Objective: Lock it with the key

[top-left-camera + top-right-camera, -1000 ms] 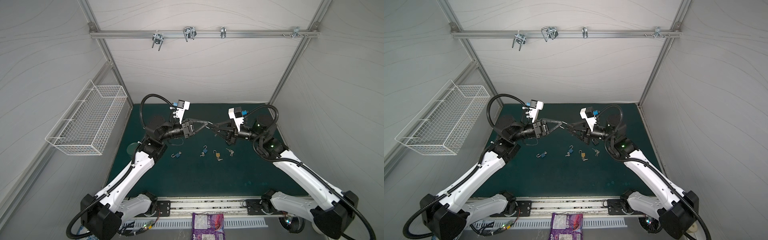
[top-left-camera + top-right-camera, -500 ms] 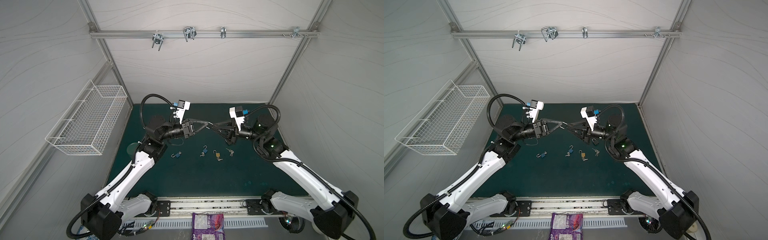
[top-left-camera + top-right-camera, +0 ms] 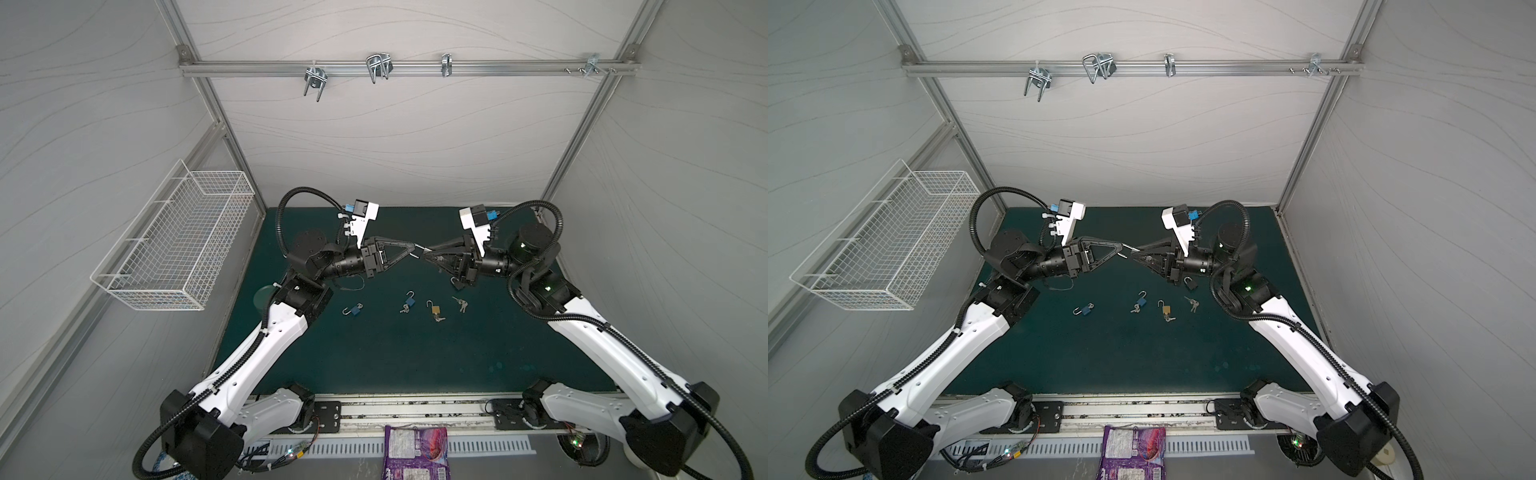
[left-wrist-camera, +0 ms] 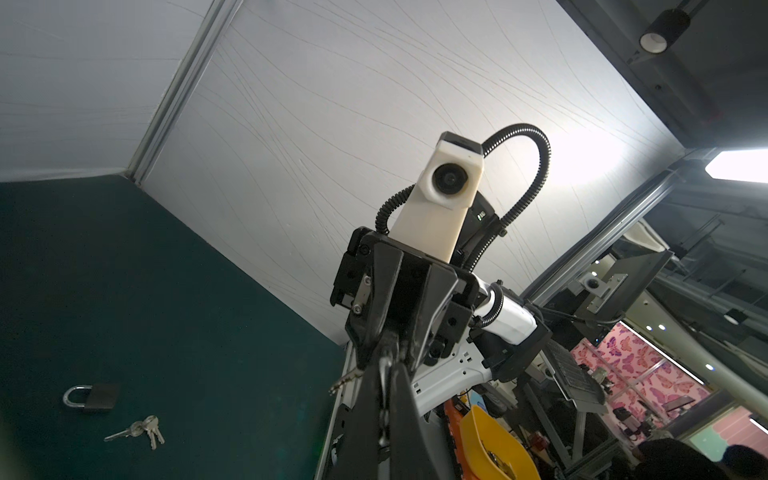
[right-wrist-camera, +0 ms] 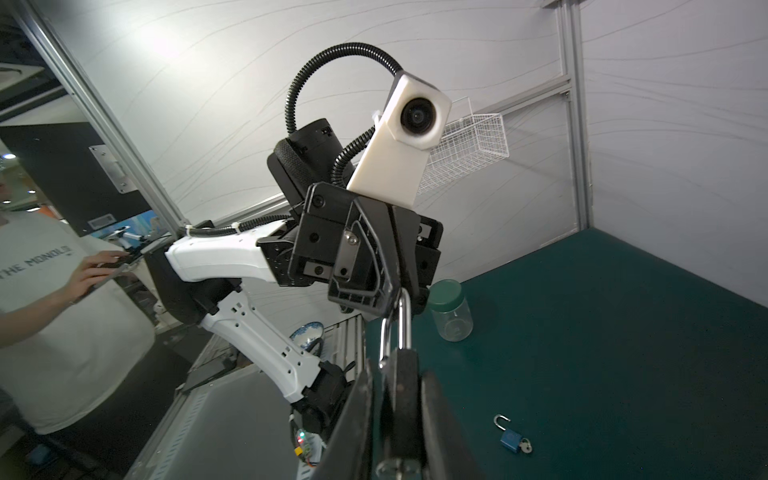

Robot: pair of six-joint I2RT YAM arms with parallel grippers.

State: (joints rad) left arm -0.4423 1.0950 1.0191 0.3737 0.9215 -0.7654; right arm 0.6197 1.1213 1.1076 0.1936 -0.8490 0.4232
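Both grippers meet tip to tip in the air above the green mat (image 3: 374, 353). A dark padlock (image 5: 401, 395) with a silver shackle (image 5: 397, 324) is held between them. My right gripper (image 3: 427, 254) is shut on the padlock's body. My left gripper (image 3: 411, 249) is shut on the far end of the shackle (image 3: 419, 248), which runs between its fingers (image 4: 409, 415). A silver key head (image 5: 395, 467) shows at the body's bottom end, deep between the right fingers. A toothed key blade (image 4: 345, 380) sticks out sideways by the left fingertips.
On the mat lie an open blue padlock (image 3: 354, 310), a second blue one with keys (image 3: 409, 302), a brass padlock (image 3: 435, 309), loose keys (image 3: 460, 305) and a black padlock (image 3: 456, 284). A green-lidded jar (image 5: 449, 309) stands at the left edge. A wire basket (image 3: 178, 241) hangs on the left wall.
The right jaws have narrowed onto the padlock's body. Both arms have stayed almost still, tips together.
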